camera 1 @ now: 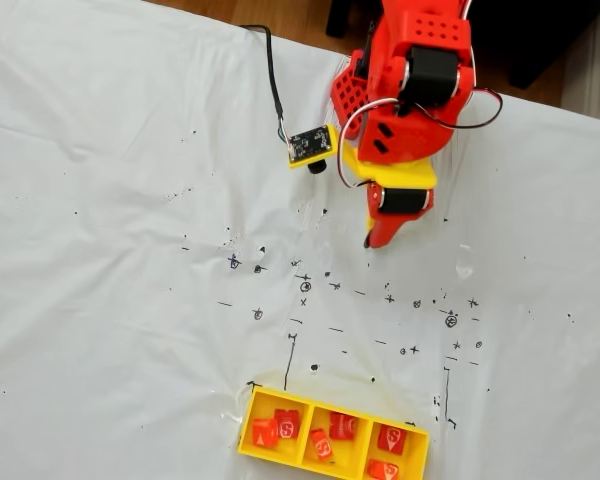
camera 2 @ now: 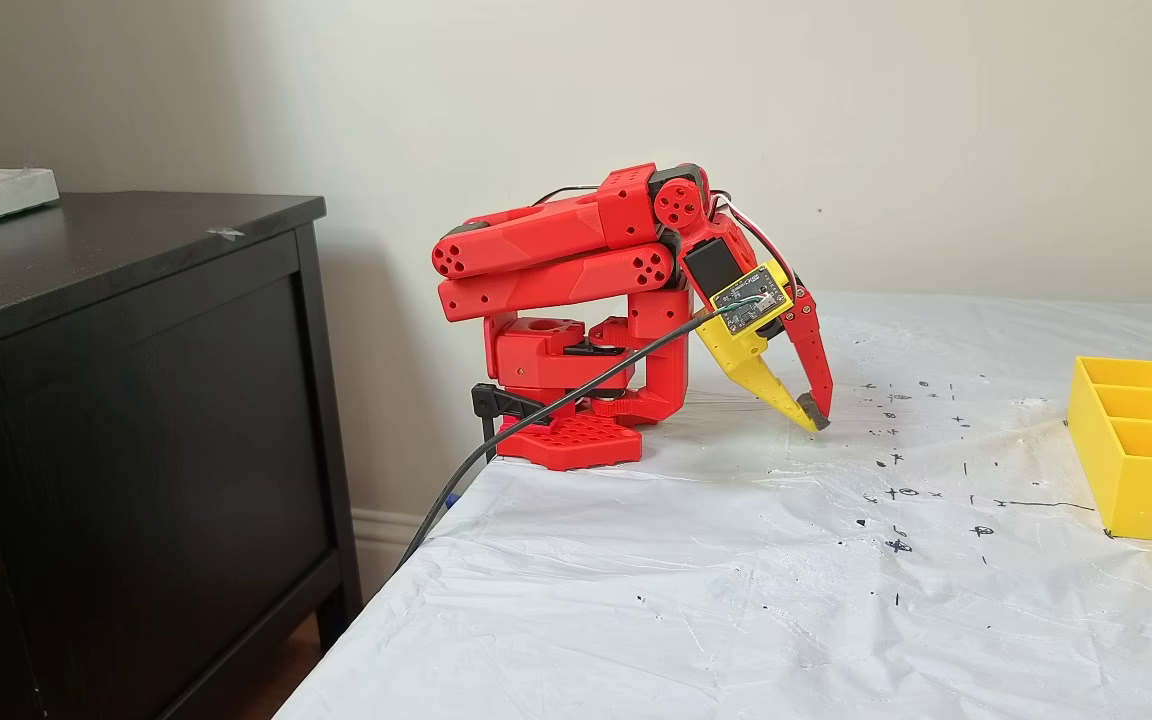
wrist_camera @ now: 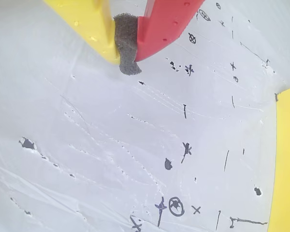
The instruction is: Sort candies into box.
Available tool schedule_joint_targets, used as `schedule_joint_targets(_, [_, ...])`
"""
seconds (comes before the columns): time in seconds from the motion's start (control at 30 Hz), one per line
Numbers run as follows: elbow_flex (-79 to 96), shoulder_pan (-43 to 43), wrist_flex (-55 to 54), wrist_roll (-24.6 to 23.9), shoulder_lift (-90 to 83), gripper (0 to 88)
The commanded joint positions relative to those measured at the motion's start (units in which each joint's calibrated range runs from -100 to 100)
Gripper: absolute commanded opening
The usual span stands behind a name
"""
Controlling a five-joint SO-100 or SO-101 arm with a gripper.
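All six candies (camera 1: 287, 427) lie in the yellow box (camera 1: 250, 418), two per compartment; none seen on the worktop (camera 1: 100, 250). Arm folded near its base, tool (camera 2: 816, 420) closed and empty, grey pad pinched between the tips, well apart from the box. Judgement: pieces are light, wrappers likely slick and crinkly; grip across opposite flat edges, lightly.

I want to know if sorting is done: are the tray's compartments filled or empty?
Filled: in a fixed view, the yellow tray holds two red-orange candies in each of its three compartments.
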Motion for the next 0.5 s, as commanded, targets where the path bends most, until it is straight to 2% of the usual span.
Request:
schedule_joint_targets(0.0, [-0.61,-0.41,0.44,0.34,-0.25,0.1])
schedule_joint_targets(0.23, [-0.61,-3.40,0.61,2.00,-0.25,0.1])
schedule_joint_targets(0.37, [-0.43,-9.20,1.34,5.27,-0.17,0.1])
schedule_joint_targets(0.4, [-0.25,-11.56,1.59,6.98,-0.17,0.1])
schedule_joint_targets(0.43, [0.48,-14.18,1.75,11.14,-0.17,0.1])
schedule_joint_targets(0.47, [2.76,-17.08,1.75,18.95,-0.17,0.2])
